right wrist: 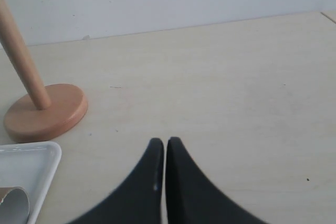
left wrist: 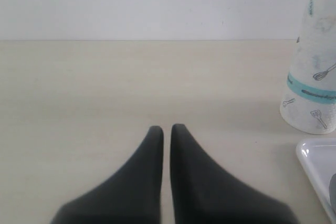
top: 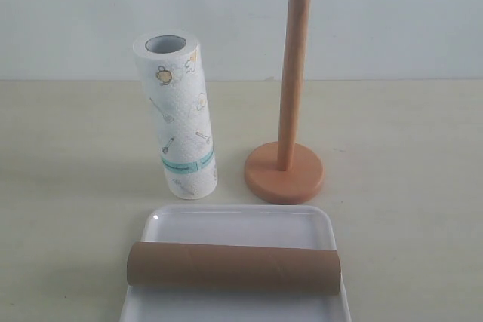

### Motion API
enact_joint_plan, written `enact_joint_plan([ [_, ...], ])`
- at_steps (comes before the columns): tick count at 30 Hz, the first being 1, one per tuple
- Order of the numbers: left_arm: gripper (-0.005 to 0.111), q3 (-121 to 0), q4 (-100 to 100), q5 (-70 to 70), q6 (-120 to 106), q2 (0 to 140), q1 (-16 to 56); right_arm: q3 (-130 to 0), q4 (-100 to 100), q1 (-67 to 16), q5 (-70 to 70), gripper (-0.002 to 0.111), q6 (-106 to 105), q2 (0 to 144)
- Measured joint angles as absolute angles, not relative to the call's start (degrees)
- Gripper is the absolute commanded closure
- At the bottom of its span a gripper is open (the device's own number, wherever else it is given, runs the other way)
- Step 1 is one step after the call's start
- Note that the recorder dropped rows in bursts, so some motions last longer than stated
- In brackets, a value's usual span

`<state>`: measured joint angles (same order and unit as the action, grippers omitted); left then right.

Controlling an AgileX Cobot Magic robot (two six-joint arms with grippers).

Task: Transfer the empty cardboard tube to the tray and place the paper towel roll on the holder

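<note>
The brown cardboard tube (top: pixel 234 268) lies on its side across the white tray (top: pixel 238 221) at the front of the table. Behind the tray, the printed paper towel roll (top: pixel 178 115) stands upright on the table, left of the wooden holder (top: pixel 285 165), whose post is bare. Neither arm shows in the exterior view. My left gripper (left wrist: pixel 167 128) is shut and empty over bare table, with the paper towel roll (left wrist: pixel 312 72) and a corner of the tray (left wrist: pixel 315 163) off to one side. My right gripper (right wrist: pixel 165 142) is shut and empty, apart from the holder (right wrist: pixel 47 109) and the tray (right wrist: pixel 31 166).
A pale wall rises behind the light table (top: pixel 407 148). One end of the cardboard tube (right wrist: pixel 13 205) shows in the right wrist view.
</note>
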<state>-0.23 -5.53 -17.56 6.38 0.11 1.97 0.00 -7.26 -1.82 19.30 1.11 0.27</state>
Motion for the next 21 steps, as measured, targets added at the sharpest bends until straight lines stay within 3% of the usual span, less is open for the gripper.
enact_joint_plan([
  [14,0.103,-0.68,-4.81,-17.78,6.72,0.11,1.97,0.00,-7.26,-1.82,19.30,0.107,1.11,0.27],
  [21,0.103,-13.78,6.83,-16.99,9.99,0.00,1.97,0.00,-7.26,-1.82,19.30,0.107,1.11,0.27],
])
